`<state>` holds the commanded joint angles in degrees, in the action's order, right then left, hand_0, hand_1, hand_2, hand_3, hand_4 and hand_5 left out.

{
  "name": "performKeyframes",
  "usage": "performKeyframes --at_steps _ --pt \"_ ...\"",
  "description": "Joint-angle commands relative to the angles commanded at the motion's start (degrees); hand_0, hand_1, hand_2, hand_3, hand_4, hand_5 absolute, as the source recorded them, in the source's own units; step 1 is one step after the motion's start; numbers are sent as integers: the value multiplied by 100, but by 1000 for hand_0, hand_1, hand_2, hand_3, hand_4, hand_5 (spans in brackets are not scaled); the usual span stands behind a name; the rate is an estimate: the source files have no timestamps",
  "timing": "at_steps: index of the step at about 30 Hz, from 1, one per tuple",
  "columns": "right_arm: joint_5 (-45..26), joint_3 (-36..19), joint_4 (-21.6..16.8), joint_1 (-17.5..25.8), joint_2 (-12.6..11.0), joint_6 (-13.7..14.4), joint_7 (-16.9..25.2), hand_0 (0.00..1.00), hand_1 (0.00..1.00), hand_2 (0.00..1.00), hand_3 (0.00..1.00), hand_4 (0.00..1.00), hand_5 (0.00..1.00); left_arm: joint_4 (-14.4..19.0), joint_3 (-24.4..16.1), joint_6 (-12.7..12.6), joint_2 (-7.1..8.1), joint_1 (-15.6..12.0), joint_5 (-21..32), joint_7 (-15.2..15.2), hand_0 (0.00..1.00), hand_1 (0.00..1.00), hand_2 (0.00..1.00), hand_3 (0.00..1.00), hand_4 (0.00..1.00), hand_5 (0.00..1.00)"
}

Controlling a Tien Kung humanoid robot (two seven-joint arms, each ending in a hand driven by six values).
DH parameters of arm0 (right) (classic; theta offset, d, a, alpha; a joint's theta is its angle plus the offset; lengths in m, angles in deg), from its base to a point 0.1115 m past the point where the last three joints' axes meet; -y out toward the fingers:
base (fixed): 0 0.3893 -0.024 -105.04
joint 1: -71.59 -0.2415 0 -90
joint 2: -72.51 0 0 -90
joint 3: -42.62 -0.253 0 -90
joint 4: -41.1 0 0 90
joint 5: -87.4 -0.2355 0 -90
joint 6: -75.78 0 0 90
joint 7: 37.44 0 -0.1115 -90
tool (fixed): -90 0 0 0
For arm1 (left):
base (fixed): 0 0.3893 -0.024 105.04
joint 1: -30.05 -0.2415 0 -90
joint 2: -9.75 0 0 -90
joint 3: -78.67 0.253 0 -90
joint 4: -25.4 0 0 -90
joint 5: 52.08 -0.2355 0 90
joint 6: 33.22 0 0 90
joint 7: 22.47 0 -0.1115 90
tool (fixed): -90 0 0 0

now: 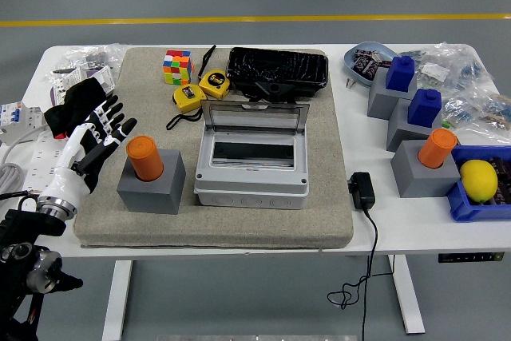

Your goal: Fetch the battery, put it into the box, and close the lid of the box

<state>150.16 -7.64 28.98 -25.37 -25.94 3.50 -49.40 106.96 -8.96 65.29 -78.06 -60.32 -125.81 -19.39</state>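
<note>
An orange cylindrical battery [144, 157] stands upright in a grey block [152, 185] on the left of the grey mat [327, 197]. My left hand [110, 132], white and black, hovers just left of the battery with its fingers spread, holding nothing. The grey box [251, 172] sits at the mat's centre. Its clear lid [254, 116] stands raised at the back, and the inside looks bare. A second orange battery [437, 148] leans in a grey block [423, 172] on the right. My right hand is out of view.
Behind the box lie a black tray [277, 69], two yellow tape measures [200, 90] and a colour cube [177, 67]. At the right are blue-topped grey blocks [399, 85], a blue bin [471, 207] holding a lemon [478, 179], and a black power adapter [362, 191] with cable. Plastic bags sit in the far corners.
</note>
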Motion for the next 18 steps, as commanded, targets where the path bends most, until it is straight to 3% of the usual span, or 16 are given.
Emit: performKeyframes --at_steps 11,18 --pt "26 29 -9 -30 6 18 4 863 786 736 743 980 635 304 415 -138 86 -16 34 68 966 998 998 998 998 392" --pt "15 25 -12 -42 2 13 12 865 785 736 744 980 637 183 513 -281 86 12 123 82 954 998 998 976 998 381"
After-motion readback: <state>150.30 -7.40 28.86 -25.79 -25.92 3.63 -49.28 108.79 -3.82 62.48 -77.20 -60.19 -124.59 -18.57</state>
